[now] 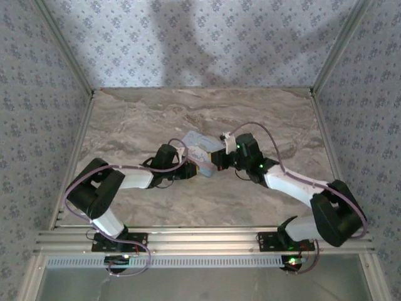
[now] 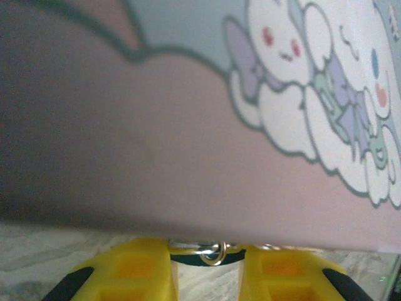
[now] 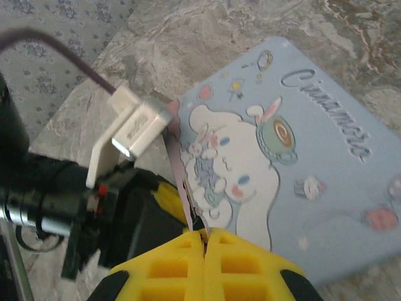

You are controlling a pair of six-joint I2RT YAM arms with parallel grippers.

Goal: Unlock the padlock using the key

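Yellow fingers of the left pincer (image 2: 207, 258) stand slightly apart around a small metal ring (image 2: 213, 253) at the lower edge of the cartoon-printed tin box (image 2: 188, 157). Whether the ring belongs to the padlock cannot be told. The right pincer (image 3: 205, 234), closed tight, sits at the tin's edge. The tin lies mid-tabletop (image 1: 144, 119) between the arms.

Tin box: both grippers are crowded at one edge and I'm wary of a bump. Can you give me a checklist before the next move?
1. Right gripper shut: ok, fingers pressed together.
2. Key in right gripper: cannot tell.
3. Left gripper grip: cannot tell; fingers apart, small metal ring between them.
4. Padlock identified: cannot tell.
5. Room between grippers: not ok, both crowd the same edge of the tin box.
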